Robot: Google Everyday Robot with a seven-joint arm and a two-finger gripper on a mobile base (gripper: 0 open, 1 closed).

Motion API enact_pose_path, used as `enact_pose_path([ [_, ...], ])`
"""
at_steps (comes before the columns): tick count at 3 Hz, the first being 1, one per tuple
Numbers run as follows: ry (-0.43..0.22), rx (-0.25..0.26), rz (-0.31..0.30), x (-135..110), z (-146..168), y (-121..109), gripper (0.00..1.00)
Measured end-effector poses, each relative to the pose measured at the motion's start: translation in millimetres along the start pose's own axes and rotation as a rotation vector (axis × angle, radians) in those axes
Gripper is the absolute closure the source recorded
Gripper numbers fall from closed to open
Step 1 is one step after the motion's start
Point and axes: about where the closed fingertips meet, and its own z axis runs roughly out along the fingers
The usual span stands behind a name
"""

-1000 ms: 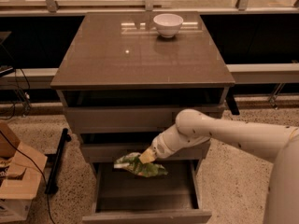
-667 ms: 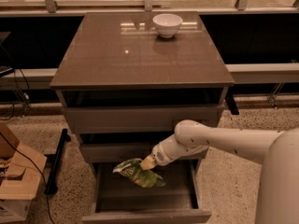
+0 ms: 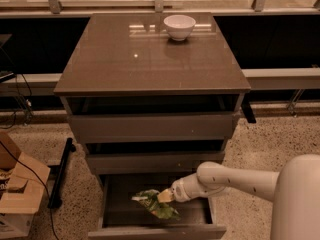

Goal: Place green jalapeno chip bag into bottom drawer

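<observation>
The green jalapeno chip bag (image 3: 155,204) hangs low inside the pulled-out bottom drawer (image 3: 155,231), just above its floor, left of middle. My gripper (image 3: 165,196) reaches in from the right on a white arm and is shut on the bag's upper right end. The drawer's flat front shows along the bottom edge of the view. The bag's lower end droops toward the drawer's front.
Two wider drawers (image 3: 152,126) above are slightly ajar. A white bowl (image 3: 179,26) stands at the back of the cabinet top (image 3: 125,59). A cardboard box (image 3: 17,194) and a black bar (image 3: 60,171) sit on the floor at the left.
My gripper has moved down and a little right with the bag, lowering it from the drawer's opening deep into the bottom drawer.
</observation>
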Motion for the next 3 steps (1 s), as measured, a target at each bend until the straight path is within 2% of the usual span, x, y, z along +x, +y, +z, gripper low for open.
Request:
enact_pose_path([
  [2, -0.017, -0.072, 0.227, 68.7, 56.8, -59.2, 1.00],
  [3, -0.007, -0.071, 0.326, 89.0, 81.4, -76.4, 0.75],
])
